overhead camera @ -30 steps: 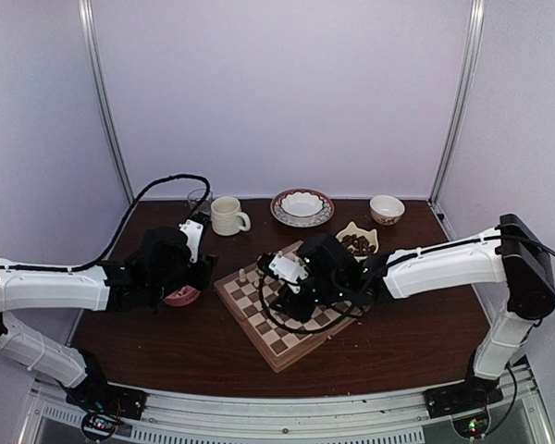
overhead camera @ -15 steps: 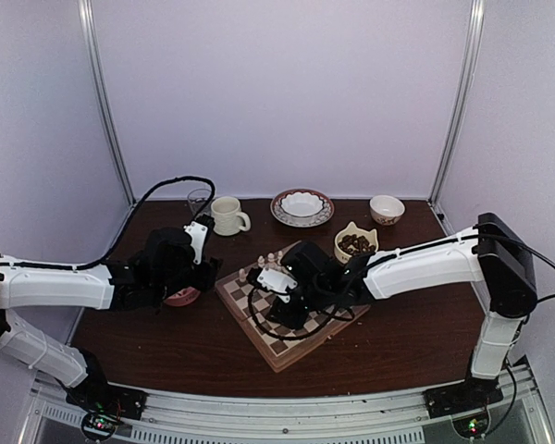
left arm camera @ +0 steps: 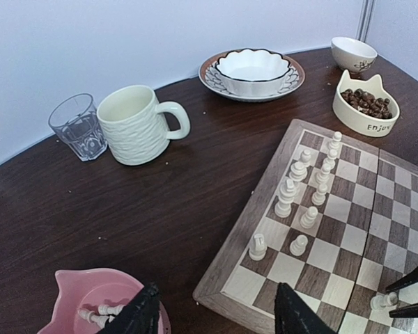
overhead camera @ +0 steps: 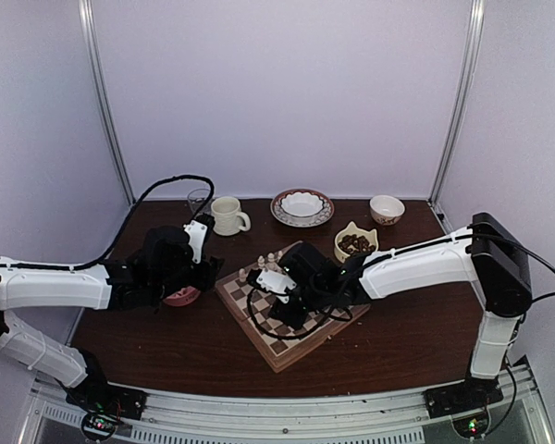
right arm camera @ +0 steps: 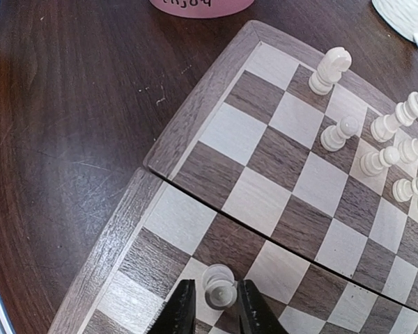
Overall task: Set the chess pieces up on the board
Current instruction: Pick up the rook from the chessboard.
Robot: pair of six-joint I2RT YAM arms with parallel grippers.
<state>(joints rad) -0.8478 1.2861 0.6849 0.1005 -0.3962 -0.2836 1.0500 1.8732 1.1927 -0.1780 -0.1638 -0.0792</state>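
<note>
Cream wooden chessmen are shown partly set out as the right tool (right arm camera: 214, 300) is lowered over a lone pawn (right arm camera: 219, 287) on the board (overhead camera: 279, 350), toward its 9 o'clock side in the overhead view. Within the last second the right arm has been lowered over nearly the same spot, and its jaws have been drawn in. They are now set close on either side of the pawn's head, though it cannot be told whether the piece is actually pinched. The pawn is seen lying on its side on the squares, not lifted.

Two short rows of pieces (left arm camera: 287, 197) are already stood along the board's 11 o'clock edge. More are left lying in the pink bowl (left arm camera: 70, 296), which is placed on the surface (left arm camera: 160, 229) at 9 o'clock of the board. The left tool (left arm camera: 216, 316) is held above the gap between bowl and board, its jaws apart and nothing between them. It has hardly been moved over the same second.

The narrowing of the right jaws is read as the start of a pick, with the stray pawn probably meant to be carried to the rows. The task is judged well short of done, since the bowl is not emptied and most of the board is bare. A slim pawn could be turned if it is squeezed off centre.
</note>
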